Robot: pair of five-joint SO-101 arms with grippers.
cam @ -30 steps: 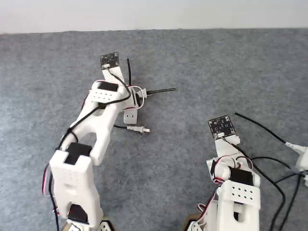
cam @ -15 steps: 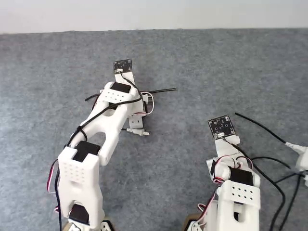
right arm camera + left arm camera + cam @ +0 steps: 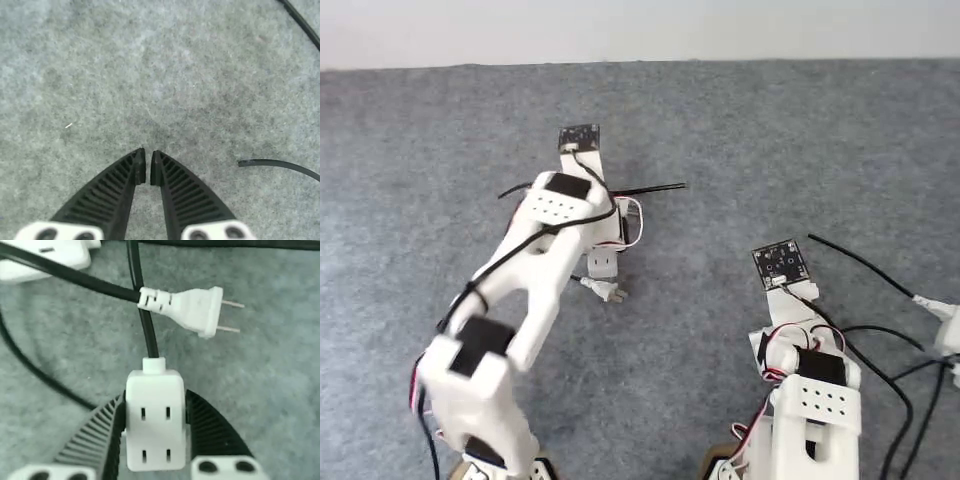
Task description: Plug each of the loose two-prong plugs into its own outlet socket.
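Presently, findings as observed:

- My left claw (image 3: 155, 399) is clamped on a white outlet socket (image 3: 154, 432). One ribbed finger (image 3: 210, 425) presses against each side of the block.
- The socket's face is turned up to my wrist camera, and two pairs of slots show on it. Its black cord (image 3: 150, 337) leaves from the end farthest from my wrist.
- A loose white two-prong plug (image 3: 197, 310) lies on the grey carpet (image 3: 720, 130) just past that cord end, apart from the socket. Both prongs are bare and not inserted.
- In the high view, the same plug (image 3: 604, 289) rests just beside my left arm (image 3: 535, 260). Its prongs point toward my right arm's side.
- A second white moulded body (image 3: 45, 260) sits farther off. I cannot tell whether it is a socket or a plug.
- My right claw (image 3: 146, 167) is closed with nothing in it, its tips all but touching. It hangs over bare carpet, well apart from the plug.
- A thin black cable end (image 3: 280, 164) lies on the carpet near it, not touching.
- My right arm (image 3: 815, 400) stands at the near edge of the table.
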